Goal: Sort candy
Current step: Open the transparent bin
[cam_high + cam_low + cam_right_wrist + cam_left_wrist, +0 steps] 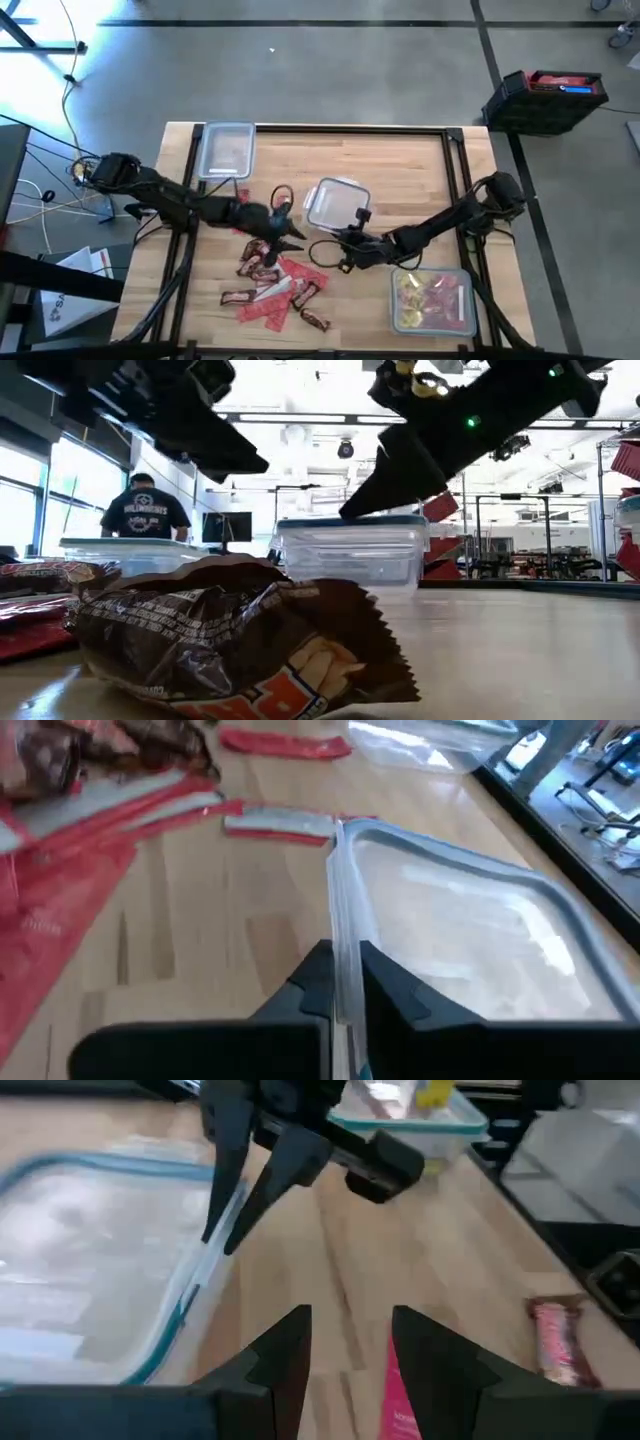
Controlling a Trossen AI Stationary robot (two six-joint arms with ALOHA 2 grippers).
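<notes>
Candy (272, 285) is lying in a loose pile at the lower centre of the high view, on the wooden counter (400, 170): flat red packets mixed with dark brown mini bars, spreading from just below the left gripper down toward the lower edge of the counter. One brown bar (240, 645) is filling the foreground of the low view, its crimped wrapper end pointing right. More sweets, yellow and pink ones, are sitting in a clear container (432, 300) at the lower right of the high view.

The left gripper (285, 232) is hovering over the upper edge of the pile, its fingers (285, 1355) standing apart with bare counter and a red packet (400, 1400) showing between and beneath them. It is gripping nothing.

The right gripper (345, 243) is reaching in from the right toward the middle of the counter, and its fingers (310, 982) are pressing together on the rim of an empty clear container (335, 203) sitting at the centre of the high view. In the right wrist view the thin plastic wall (345, 940) is running straight between the two dark fingers.

A third clear container (225, 150) is resting at the upper left of the counter. A person (147, 510) in a dark shirt is standing in the room at the left of the low view.
</notes>
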